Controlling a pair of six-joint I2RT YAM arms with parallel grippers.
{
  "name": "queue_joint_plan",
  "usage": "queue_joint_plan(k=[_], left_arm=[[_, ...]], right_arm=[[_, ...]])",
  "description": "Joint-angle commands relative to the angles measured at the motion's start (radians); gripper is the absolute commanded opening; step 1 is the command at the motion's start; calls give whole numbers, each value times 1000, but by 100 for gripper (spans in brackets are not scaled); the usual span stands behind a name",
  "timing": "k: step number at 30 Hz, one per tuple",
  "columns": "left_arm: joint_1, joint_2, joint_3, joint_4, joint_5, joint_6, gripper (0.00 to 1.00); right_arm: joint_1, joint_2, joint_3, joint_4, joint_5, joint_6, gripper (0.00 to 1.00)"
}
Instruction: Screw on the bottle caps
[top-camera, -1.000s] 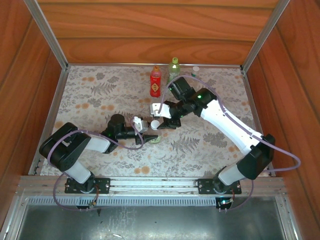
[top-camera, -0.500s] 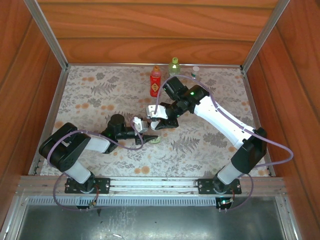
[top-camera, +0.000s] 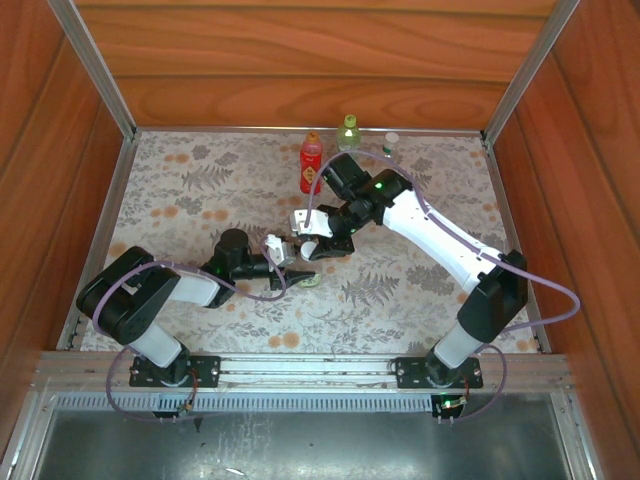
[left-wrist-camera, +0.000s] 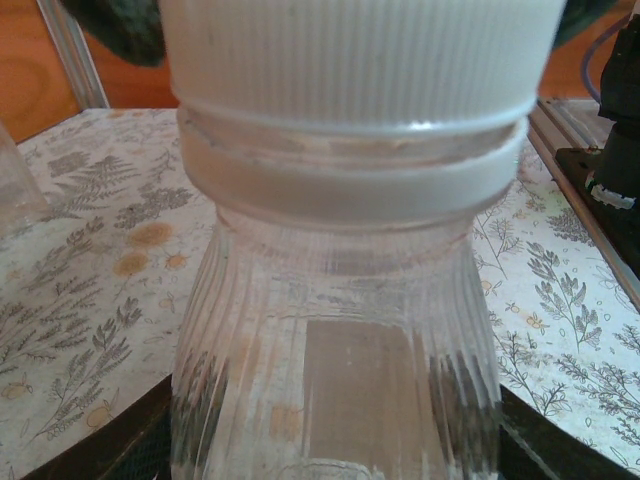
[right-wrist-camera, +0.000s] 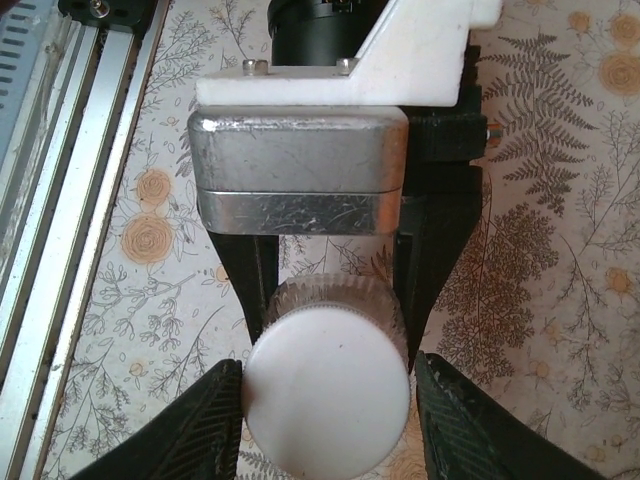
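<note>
A clear ribbed bottle (left-wrist-camera: 340, 330) stands upright a little left of the mat's middle, and my left gripper (left-wrist-camera: 335, 455) is shut on its lower body. A white cap (left-wrist-camera: 360, 50) sits on its neck. From above, that white cap (right-wrist-camera: 328, 385) lies between the fingers of my right gripper (right-wrist-camera: 328, 400). The left finger (right-wrist-camera: 215, 410) touches the cap's rim and the right finger (right-wrist-camera: 445, 410) stands a sliver off it. Both the left gripper (top-camera: 283, 250) and the right gripper (top-camera: 306, 234) meet over the bottle.
At the back edge stand a red bottle (top-camera: 311, 165), a green bottle (top-camera: 348, 130) and a small clear bottle (top-camera: 390, 143). A small greenish round part of the held bottle shows just in front of the grippers. Wooden walls close three sides.
My right arm has shifted slightly, its gripper staying over the held bottle. Its jaws are closing round the white cap. The left arm has not moved.
</note>
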Motion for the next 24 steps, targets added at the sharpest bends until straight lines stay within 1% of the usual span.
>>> queue_joint_plan(k=[1,5,7,8,11,13,15,17,18,21,22,24], left_arm=[[6,-5,-19,-61,15,13,57],[6,-15,-9,-61,4,-18,57],[6,-26,1,-61,-31,-31,57],[6,-31,7,-61,-56,-38,57],[6,-45,47,-62,-142,-79,56],[3,-49,75,-63,-213,-107,56],[-6,-46,95,-63,-276,-100,55],[-15,-34,110,-64,-296,-73,55],[-20,-25,117,-65,-303,-67,55],[-28,-8,123,-66,-304,-48,55],[-31,-9,119,-67,-306,-38,55],[-31,-22,106,-69,-310,-31,55]], right_arm=[[9,7,26,-24,-18,-11,46],[13,6,23,-9,16,45,39],[19,-10,-8,33,63,110,41],[25,-22,-30,64,107,156,40],[50,-67,-93,159,261,349,35],[68,-86,-112,204,361,539,30],[77,-94,-115,220,421,748,26],[87,-96,-135,249,472,983,13],[97,-96,-144,250,470,1091,10],[125,-81,-135,210,481,1337,7],[126,-71,-122,175,470,1392,8],[127,-58,-98,127,466,1415,10]])
